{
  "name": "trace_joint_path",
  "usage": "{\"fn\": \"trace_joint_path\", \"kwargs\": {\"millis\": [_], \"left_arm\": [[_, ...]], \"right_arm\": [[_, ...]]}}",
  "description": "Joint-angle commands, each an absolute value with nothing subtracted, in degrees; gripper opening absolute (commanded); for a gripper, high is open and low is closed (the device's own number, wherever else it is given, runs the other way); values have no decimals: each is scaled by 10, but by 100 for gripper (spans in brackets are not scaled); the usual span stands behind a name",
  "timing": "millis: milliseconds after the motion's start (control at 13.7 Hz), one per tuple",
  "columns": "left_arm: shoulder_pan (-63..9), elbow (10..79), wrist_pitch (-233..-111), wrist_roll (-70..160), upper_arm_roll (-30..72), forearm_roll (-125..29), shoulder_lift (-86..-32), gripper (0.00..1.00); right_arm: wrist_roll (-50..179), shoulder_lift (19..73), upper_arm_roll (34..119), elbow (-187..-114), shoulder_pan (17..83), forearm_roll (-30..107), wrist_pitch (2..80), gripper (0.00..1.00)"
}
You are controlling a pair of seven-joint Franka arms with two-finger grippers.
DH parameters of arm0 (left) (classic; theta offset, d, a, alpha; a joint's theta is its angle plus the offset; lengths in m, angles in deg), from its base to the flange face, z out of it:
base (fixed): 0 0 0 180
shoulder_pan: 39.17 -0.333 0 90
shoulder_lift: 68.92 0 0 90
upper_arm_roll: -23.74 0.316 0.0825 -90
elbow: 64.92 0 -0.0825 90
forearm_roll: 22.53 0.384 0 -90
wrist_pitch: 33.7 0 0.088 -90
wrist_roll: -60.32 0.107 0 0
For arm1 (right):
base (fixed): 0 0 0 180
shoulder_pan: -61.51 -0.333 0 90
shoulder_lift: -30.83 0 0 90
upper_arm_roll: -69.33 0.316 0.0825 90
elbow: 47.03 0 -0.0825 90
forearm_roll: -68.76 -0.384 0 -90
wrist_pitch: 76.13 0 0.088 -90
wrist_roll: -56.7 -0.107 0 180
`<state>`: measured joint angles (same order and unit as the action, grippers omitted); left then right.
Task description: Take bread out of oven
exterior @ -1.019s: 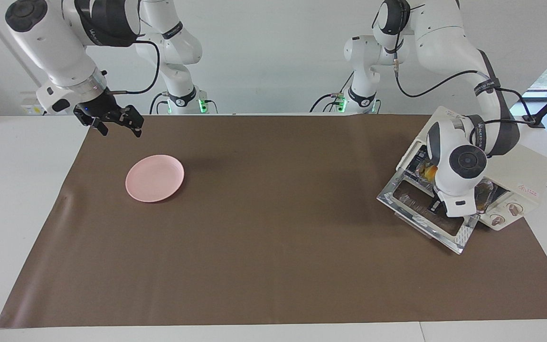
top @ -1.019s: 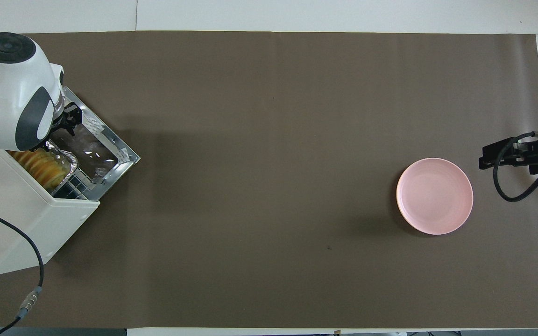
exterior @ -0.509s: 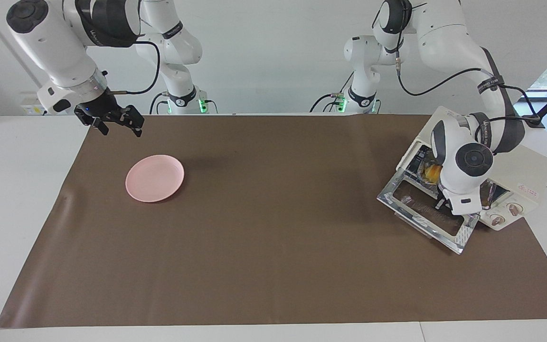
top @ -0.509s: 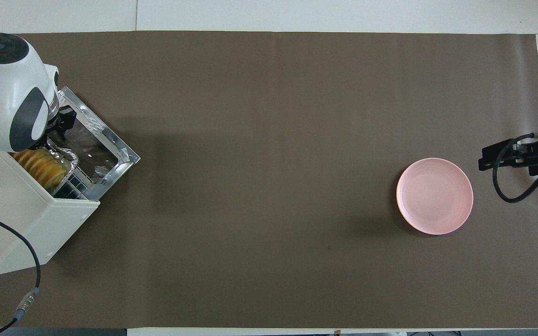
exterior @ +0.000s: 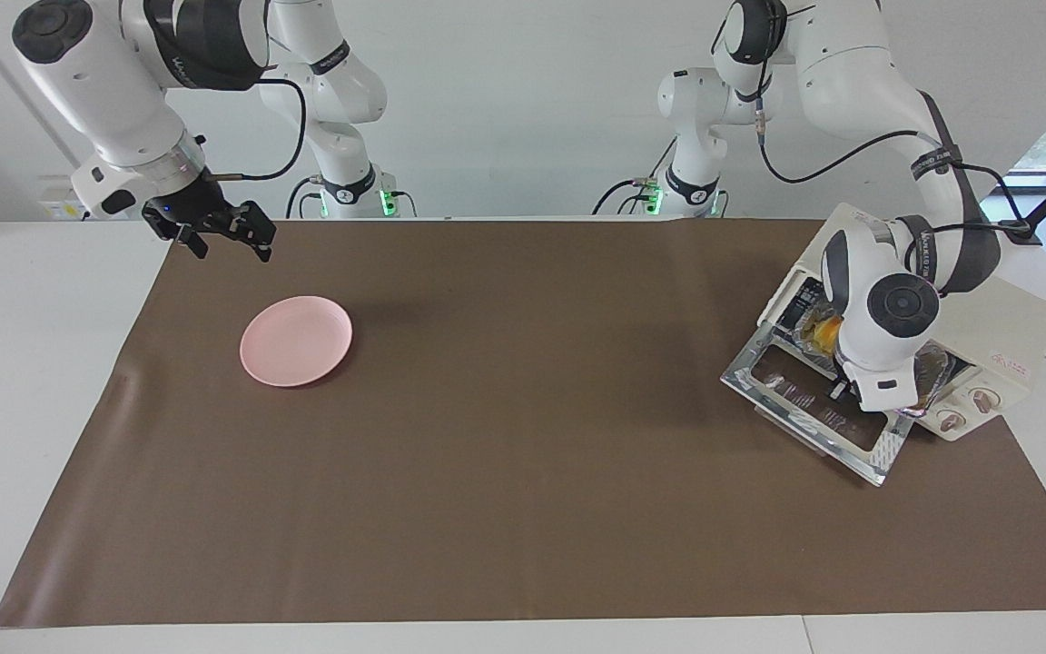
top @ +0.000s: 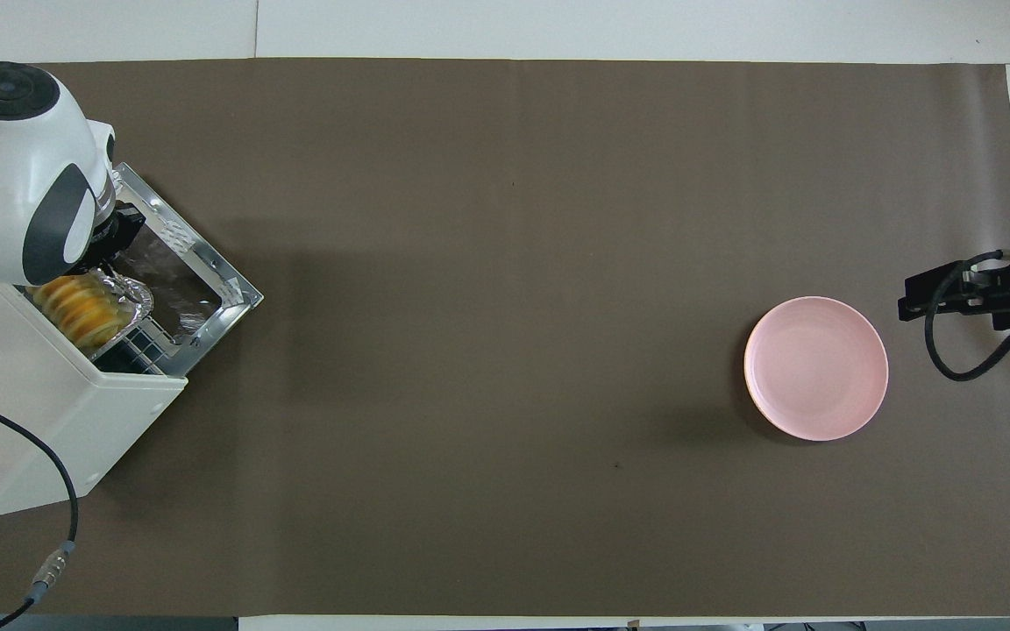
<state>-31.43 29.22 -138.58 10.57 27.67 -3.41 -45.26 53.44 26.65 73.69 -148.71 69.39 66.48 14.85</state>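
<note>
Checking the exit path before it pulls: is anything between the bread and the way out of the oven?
Nothing visible blocks it. The oven door lies folded down, and the bread sits in its foil tray at the open mouth. The left gripper is at the tray's edge.

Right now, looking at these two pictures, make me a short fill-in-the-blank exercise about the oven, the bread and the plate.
1. The oven door is ____.
2. The bread lies in a crinkled ____ tray.
3. The plate is ____ in colour and holds nothing.
4. The oven stands toward the ____ arm's end of the table.

Missing words: open; foil; pink; left
</note>
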Motion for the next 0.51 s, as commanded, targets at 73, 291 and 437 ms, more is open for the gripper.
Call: {"fn": "trace_joint_path", "kwargs": {"millis": [73,291,437], "left_arm": [[-296,296,-1394,110,273,-89,-475,0],[-285,273,-1415,107,267,-178,-472,0],[-259,272,-1446,94,269,-235,-470,0]], "right_arm": [[541,249,738,-1505,700,656,155,100],[541,249,738,-1505,700,656,156,100],[539,250,737,-1505,701,659,159,100]]}}
